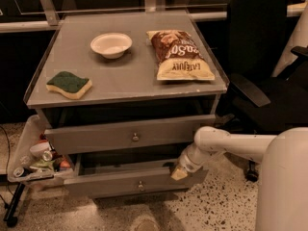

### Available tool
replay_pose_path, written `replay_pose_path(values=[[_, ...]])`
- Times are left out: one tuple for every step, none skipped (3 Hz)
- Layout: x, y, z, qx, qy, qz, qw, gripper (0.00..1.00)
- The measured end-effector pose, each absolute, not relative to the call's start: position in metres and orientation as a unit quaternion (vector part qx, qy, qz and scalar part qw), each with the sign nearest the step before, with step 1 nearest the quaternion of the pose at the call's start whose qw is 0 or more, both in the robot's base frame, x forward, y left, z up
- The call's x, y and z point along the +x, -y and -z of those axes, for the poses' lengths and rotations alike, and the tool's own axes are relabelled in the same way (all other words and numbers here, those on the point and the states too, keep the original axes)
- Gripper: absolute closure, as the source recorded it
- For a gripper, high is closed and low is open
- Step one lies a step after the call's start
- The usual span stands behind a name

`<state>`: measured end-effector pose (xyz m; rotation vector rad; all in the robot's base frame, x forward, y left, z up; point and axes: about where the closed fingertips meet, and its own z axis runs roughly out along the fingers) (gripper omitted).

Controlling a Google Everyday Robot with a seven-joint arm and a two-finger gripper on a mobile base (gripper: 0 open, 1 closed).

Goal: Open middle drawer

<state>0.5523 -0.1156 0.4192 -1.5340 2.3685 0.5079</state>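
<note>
The grey cabinet shows two drawer fronts, each with a small round knob. The upper front (pixel 135 137) stands out a little from the cabinet. Below it, the middle drawer (pixel 141 185) is pulled partly out, with a dark gap open behind its front. My gripper (pixel 179 171) comes in from the right on a white arm. Its tip rests at the top edge of the middle drawer's front, right of the knob. Anything lower on the cabinet is hidden.
On the cabinet top (pixel 130 76) lie a white bowl (pixel 111 44), a green-and-yellow sponge (pixel 69 84) and a brown chip bag (pixel 180 55). A side tray of clutter (pixel 36 160) hangs at the left. A black office chair (pixel 262 81) stands close at the right.
</note>
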Motion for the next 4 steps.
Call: replay_pose_path(values=[[0.528,0.122,-0.416,-0.518,-0.827,-0.180,0.127,1.00],[0.518,0.128,-0.419,-0.504,-0.836,-0.177,0.129,1.00],[0.501,0.132,-0.419,-0.494,-0.842,-0.176,0.126,1.00],[0.499,0.135,-0.426,-0.477,-0.850,-0.173,0.139,1.00]])
